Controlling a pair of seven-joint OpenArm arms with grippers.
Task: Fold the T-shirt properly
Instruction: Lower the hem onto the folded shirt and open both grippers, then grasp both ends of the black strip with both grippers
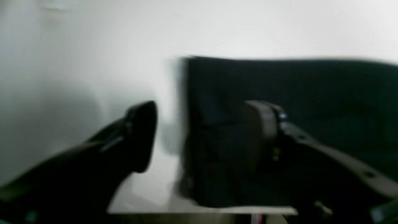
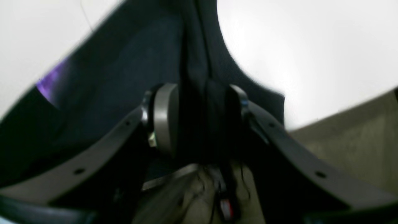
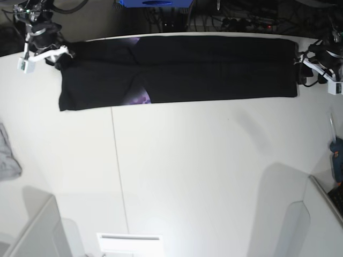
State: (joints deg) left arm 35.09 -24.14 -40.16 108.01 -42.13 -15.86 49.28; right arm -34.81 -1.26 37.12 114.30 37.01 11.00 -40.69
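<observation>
One fold made: the T-shirt point(image 3: 214, 69) lies as a long band at 12 o'clock on the table point(image 3: 187, 171). Left gripper point(image 1: 199, 137) open, empty; right gripper point(image 2: 199, 118) half-parted round cloth. Further folds remain.

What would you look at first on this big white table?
First, the long black T-shirt, folded into a band along the table's far edge, a bit of purple print showing. A tool sits at each end: the right tool has cloth bunched between its fingers, the left tool is open at the shirt's edge.
</observation>
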